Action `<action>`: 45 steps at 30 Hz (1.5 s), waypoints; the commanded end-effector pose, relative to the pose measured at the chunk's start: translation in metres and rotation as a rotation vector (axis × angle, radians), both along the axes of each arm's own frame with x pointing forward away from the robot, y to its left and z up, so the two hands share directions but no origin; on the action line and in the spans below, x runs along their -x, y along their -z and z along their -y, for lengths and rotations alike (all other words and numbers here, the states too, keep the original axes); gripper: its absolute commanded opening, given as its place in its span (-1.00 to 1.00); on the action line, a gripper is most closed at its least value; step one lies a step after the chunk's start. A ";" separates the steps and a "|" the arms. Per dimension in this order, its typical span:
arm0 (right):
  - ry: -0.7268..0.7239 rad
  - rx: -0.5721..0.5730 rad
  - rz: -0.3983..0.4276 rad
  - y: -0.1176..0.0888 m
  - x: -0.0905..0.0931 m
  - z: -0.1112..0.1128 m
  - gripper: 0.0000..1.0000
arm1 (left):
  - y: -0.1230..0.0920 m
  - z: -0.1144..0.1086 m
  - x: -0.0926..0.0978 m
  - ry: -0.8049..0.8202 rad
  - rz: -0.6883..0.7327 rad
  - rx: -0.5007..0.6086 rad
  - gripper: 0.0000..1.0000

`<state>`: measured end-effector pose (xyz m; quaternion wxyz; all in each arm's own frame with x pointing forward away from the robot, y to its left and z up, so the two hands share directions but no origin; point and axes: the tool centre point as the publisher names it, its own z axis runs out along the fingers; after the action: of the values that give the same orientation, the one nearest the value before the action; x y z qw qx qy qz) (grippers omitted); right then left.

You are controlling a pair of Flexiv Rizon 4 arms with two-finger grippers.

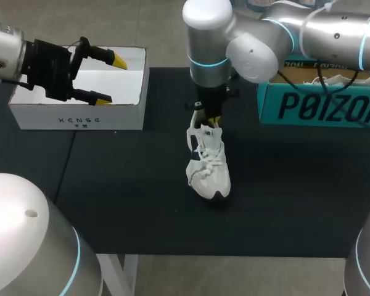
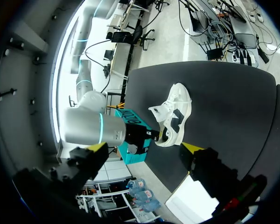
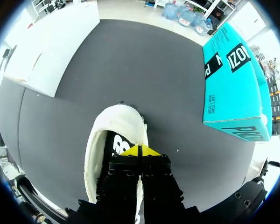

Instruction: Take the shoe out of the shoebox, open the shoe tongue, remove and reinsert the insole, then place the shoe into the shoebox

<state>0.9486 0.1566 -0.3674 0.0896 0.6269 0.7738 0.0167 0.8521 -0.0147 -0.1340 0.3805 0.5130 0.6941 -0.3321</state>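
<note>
Right pincer is pinched shut on the white shoe, apparently at its heel rim, as it stands on the bench; left pincer hangs wide over the white shoebox. With only that thin hold, a pull could drag or topple the shoe.

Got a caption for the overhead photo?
Right fingers pinch the heel of the white shoe on the dark table; open left fingers hang above a white box.

The shoe is white cloth with woven laces. The counter is matt black. The white box and teal box look like smooth cardboard.
</note>
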 end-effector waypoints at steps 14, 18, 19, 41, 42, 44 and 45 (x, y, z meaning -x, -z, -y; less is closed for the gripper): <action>0.015 -0.008 0.034 -0.008 -0.001 -0.003 -1.00 | 0.000 0.001 -0.001 0.002 0.000 -0.001 1.00; 0.006 -0.017 0.067 -0.024 0.000 -0.003 -1.00 | 0.000 0.001 -0.001 0.002 0.000 -0.001 1.00; 0.002 -0.015 0.074 -0.027 0.000 -0.005 -1.00 | 0.000 0.001 -0.001 0.002 0.000 -0.001 1.00; -0.034 0.023 0.002 0.004 0.004 -0.013 -1.00 | 0.000 0.001 -0.001 0.002 0.000 -0.001 1.00; -0.034 0.028 -0.004 0.006 0.003 -0.012 -1.00 | 0.000 0.001 -0.001 0.002 0.000 -0.001 1.00; -0.032 0.033 -0.019 0.011 0.003 -0.010 -1.00 | 0.000 0.001 -0.001 0.002 0.000 -0.001 1.00; -0.034 0.038 -0.026 0.014 0.004 -0.010 -1.00 | 0.000 0.001 -0.001 0.002 0.000 -0.001 1.00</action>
<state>0.9393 0.1636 -0.3733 0.0958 0.6127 0.7845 0.0007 0.8521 -0.0147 -0.1340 0.3805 0.5130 0.6941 -0.3321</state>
